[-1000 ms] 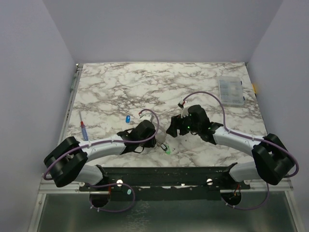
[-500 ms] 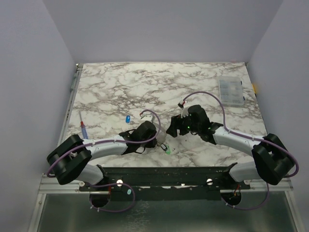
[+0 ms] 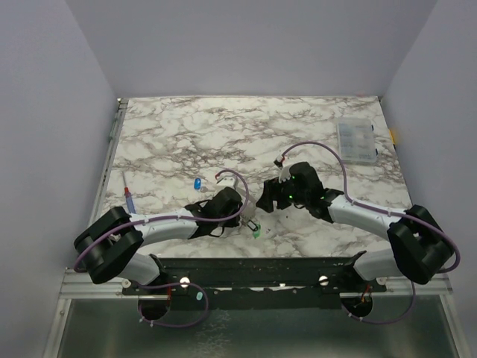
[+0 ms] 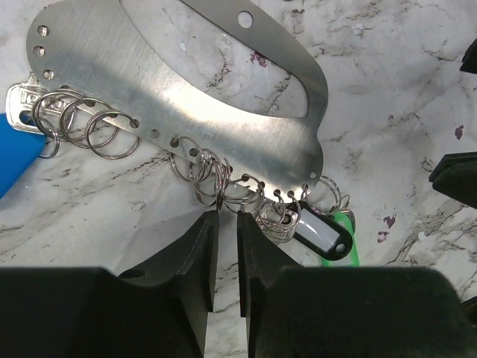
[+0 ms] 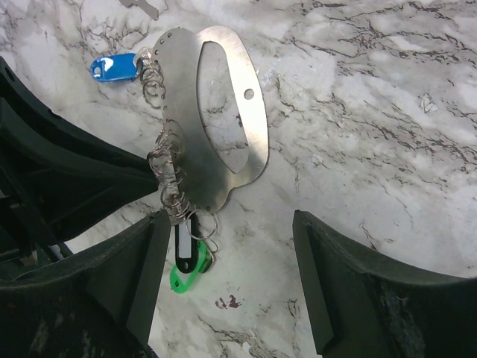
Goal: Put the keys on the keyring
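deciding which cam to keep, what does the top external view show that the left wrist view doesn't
Only top external: the screwdriver and the clear compartment box. Only left wrist: the small split rings along the edge of the keyring, the white label on a black tag, and the left gripper's narrow finger gap. Both: the marble table and the green tag.

I read this as a robotics lab test cell, not a home or a shop. Plain lilac walls (image 3: pixel 246 45) box in three sides of a marble-print table (image 3: pixel 223 127). Two arms (image 3: pixel 160 224) are bolted to a black bar (image 3: pixel 253 268) on an aluminium frame (image 3: pixel 246 294). Purple cables (image 3: pixel 328 149) run exposed. A clear parts box (image 3: pixel 356 142) sits in the corner.
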Available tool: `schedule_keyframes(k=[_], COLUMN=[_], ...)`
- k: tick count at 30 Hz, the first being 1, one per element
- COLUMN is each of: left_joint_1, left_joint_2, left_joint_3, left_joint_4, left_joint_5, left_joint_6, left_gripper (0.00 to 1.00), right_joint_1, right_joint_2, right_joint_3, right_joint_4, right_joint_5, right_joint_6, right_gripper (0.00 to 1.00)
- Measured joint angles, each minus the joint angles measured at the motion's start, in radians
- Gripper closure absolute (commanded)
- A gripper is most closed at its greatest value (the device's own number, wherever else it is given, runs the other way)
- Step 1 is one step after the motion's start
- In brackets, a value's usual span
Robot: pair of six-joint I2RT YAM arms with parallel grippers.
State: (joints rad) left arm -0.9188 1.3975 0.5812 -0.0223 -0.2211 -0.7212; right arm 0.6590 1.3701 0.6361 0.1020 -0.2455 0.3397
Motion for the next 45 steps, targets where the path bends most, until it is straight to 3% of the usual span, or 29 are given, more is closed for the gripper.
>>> schedule_keyframes(k=[4,8,15,24,28,33,35,39,45], left_joint_1=[-0.006,-0.013,-0.026,-0.044,-0.045,-0.045,-0.041,0.007,0.168], left_joint_2=[0.0,0.0,0.0,-0.005,-0.077,-0.113,-0.121,-0.125,-0.174], left_joint_3=[-0.002,-0.014,-0.053,-0.074,-0.06,-0.042,-0.018,0.098,0.269], left_joint_4=[0.023,0.061,0.139,0.231,0.188,0.123,0.079,-0.066,-0.277], left_joint_5=[-0.022,-0.042,-0.069,-0.11,-0.109,-0.105,-0.105,-0.112,-0.141], left_joint_6=[0.006,0.016,0.042,0.118,0.241,0.292,0.3,0.319,0.381], left_gripper=[0.73,0.74,1.0,1.0,1.0,1.0,0.91,0.55,0.26], right_joint_1=[0.0,0.0,0.0,0.0,0.0,0.0,0.0,0.029,0.089], right_joint_2=[0.009,0.021,0.029,0.052,0.024,-0.033,-0.049,-0.042,0.032], right_joint_3=[0.0,0.0,0.0,0.001,0.001,0.0,0.0,0.0,0.0], right_joint_4=[0.0,0.0,-0.001,-0.017,-0.021,-0.003,0.031,0.079,0.149], right_joint_5=[-0.007,-0.01,-0.011,-0.011,-0.022,-0.072,-0.106,-0.13,-0.13], right_joint_6=[0.0,0.0,0.0,-0.001,-0.005,-0.017,-0.027,-0.068,-0.182], right_gripper=[0.24,0.24,0.24,0.25,0.25,0.25,0.25,0.26,0.31])
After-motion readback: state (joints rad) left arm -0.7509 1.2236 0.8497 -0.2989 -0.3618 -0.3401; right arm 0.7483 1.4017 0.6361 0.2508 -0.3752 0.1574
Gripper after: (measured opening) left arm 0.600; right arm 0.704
